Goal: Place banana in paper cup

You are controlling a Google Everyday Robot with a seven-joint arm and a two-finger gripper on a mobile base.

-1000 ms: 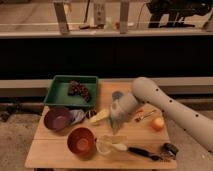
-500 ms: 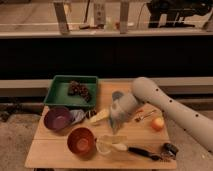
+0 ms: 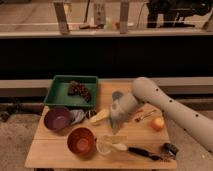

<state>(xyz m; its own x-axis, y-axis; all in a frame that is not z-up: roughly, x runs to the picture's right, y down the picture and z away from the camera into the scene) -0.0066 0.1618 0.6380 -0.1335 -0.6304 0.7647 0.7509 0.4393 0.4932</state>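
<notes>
Remote view of the workspace from my station. A wooden table (image 3: pixel 50 155) carries, at its rear left, a green tray (image 3: pixel 60 92) holding a dark cluster of grapes (image 3: pixel 80 91). In front of the tray sits the purple bowl (image 3: pixel 57 119), and nearer the front edge the red-orange bowl (image 3: pixel 81 141). The paper cup (image 3: pixel 104 146) stands upright just to the right of the red-orange bowl, close to the front edge. The banana (image 3: pixel 100 116) lies on the table behind the cup, between the purple bowl and the arm's end, well outside the cup. A second pale-yellow tapering piece (image 3: pixel 119 146) lies just beside the cup's right rim, and a black handle-like object (image 3: pixel 143 152) stretches away from it to the right. The pale arm (image 3: pixel 170 107) enters from the right and bends down over the middle of the table. The gripper (image 3: pixel 115 128) points down, just right of the banana and behind the cup. I cannot tell how far it is open or whether it has hold of anything. A small orange-red fruit (image 3: pixel 157 123) rests to the right of the arm.
</notes>
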